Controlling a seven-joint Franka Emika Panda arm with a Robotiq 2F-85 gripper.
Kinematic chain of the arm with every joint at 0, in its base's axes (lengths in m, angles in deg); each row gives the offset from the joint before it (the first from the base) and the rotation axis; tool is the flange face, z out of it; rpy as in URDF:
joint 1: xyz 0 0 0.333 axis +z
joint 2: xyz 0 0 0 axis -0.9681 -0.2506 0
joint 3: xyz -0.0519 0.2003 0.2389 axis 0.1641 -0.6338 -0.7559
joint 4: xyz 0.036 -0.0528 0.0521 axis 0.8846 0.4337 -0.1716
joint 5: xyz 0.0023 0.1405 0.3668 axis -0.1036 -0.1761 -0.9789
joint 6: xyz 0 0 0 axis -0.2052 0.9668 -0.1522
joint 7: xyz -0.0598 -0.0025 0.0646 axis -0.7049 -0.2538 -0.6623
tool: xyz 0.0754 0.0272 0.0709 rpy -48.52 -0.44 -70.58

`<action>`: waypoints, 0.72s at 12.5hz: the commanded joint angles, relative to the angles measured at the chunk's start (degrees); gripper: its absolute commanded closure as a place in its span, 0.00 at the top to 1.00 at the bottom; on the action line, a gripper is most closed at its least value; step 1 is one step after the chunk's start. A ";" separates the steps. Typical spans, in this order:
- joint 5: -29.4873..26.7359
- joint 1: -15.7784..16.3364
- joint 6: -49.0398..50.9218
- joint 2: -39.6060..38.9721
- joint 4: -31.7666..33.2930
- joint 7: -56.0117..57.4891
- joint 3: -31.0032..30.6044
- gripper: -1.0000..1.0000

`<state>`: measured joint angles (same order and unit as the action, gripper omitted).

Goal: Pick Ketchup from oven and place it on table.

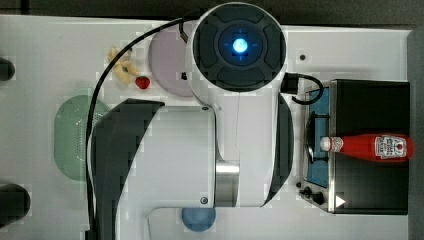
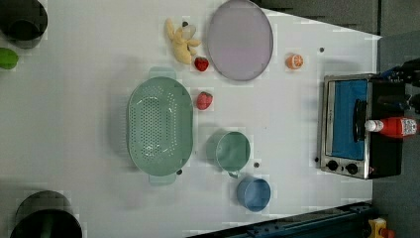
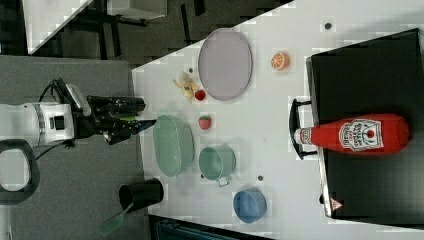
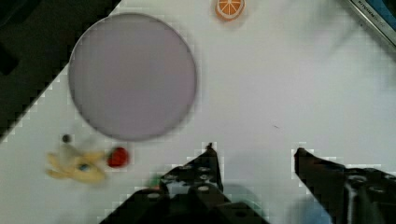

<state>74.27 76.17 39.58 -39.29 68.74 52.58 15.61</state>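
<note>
Gripper (image 4: 254, 151) open, empty, high above the table (image 4: 289, 93).
Reach pending: ketchup (image 3: 357, 134) lies atop the oven (image 3: 370, 65); descend there.

Bright even light, soft shadows on the table (image 2: 74, 124), wrist view blurred — blocky edges throughout

Oven (image 4: 373, 14) cut off at edge

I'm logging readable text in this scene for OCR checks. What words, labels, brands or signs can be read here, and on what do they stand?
Ketchup: white-and-red label with print, too blurred to read.
Oven: small red-and-white triangular sign on the oven's top near a corner; its symbol cannot be made out.
Oven frame edge: a strip of lettering, too blurred to read.
No other text.
</note>
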 commanded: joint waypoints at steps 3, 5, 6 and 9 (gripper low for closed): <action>0.84 -1.85 12.54 21.21 10.17 1.12 1.11 1.00; 0.92 -2.16 12.50 21.13 10.18 1.12 2.33 1.00; 0.92 -2.43 12.51 20.95 10.18 1.12 3.55 1.00; 0.92 -3.37 11.84 19.46 10.11 1.12 9.11 1.00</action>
<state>74.79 74.33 49.98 -14.43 75.62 52.57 20.71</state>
